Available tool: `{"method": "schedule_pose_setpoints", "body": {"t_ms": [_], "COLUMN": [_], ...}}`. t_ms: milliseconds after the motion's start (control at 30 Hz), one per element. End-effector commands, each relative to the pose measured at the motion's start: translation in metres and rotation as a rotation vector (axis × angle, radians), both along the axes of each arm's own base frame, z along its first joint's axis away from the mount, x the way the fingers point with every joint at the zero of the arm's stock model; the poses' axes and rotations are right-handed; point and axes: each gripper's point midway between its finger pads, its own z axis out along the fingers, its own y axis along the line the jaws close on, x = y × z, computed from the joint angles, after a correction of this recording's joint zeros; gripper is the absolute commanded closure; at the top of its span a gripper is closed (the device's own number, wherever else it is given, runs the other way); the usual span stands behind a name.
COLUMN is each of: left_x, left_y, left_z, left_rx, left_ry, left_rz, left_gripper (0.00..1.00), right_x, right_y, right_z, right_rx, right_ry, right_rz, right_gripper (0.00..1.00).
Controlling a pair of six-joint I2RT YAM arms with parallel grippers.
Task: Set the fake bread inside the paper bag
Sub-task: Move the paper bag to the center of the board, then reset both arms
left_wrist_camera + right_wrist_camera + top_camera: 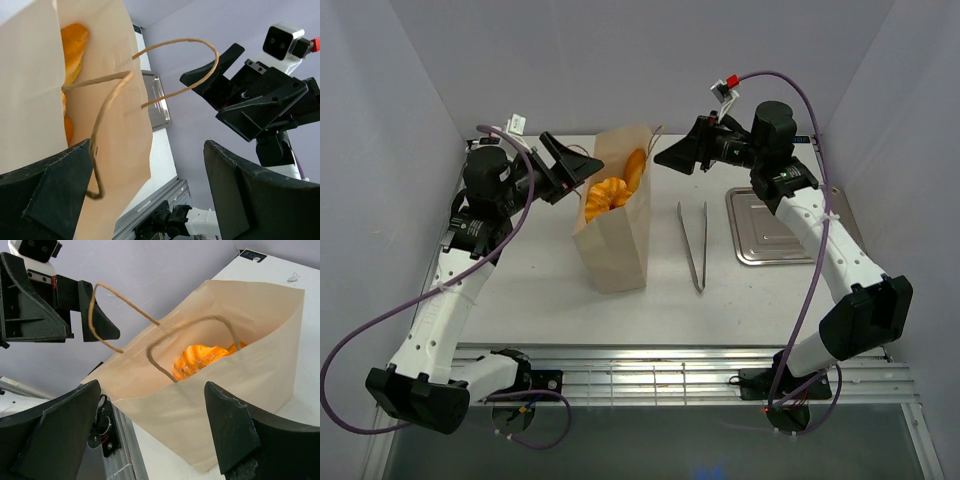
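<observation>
The tan paper bag [615, 240] stands upright mid-table with its mouth open. Golden-orange fake bread [610, 190] lies inside it, showing too in the left wrist view [75, 40] and the right wrist view [200, 360]. My left gripper [578, 170] hovers open at the bag's upper left rim, nothing between its fingers [150, 190]. One cord handle [95, 165] dangles beside its left finger. My right gripper [672, 155] is open just right of the bag's top, facing the bag [225, 385] with empty jaws [150, 430].
Long metal tongs [695, 245] lie on the table right of the bag. A shallow silver tray [770, 230] sits further right under the right arm. Grey walls close in on both sides and the back.
</observation>
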Motion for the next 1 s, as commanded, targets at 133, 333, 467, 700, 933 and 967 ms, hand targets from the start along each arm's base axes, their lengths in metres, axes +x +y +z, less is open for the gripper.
{"method": "schedule_pose_setpoints", "body": {"t_ms": [133, 333, 467, 700, 933, 967], "left_x": [-0.012, -0.027, -0.044, -0.087, -0.128, -0.141], "left_y": [0.030, 0.062, 0.082, 0.102, 0.072, 0.072], "left_z": [0.011, 0.004, 0.009, -0.017, -0.112, -0.108], "left_rx": [0.074, 0.098, 0.098, 0.102, -0.056, -0.116], "left_ry": [-0.019, -0.013, -0.045, -0.029, 0.093, 0.048], "left_rz": [0.138, 0.305, 0.393, 0.441, 0.262, 0.246], "left_gripper": [0.02, 0.02, 0.02, 0.02, 0.02, 0.02], "right_x": [-0.016, -0.022, -0.026, -0.053, -0.121, -0.130], "right_y": [-0.015, -0.025, -0.038, -0.101, -0.127, -0.127], "right_z": [0.004, -0.008, -0.035, -0.102, -0.194, -0.203], "right_rx": [-0.033, -0.062, -0.115, -0.286, -0.293, -0.291], "right_ry": [-0.036, -0.036, 0.027, 0.129, 0.280, 0.282], "right_rz": [-0.056, -0.105, -0.180, -0.485, -0.510, -0.488], "right_gripper": [0.10, 0.10, 0.10, 0.10, 0.10, 0.10]}}
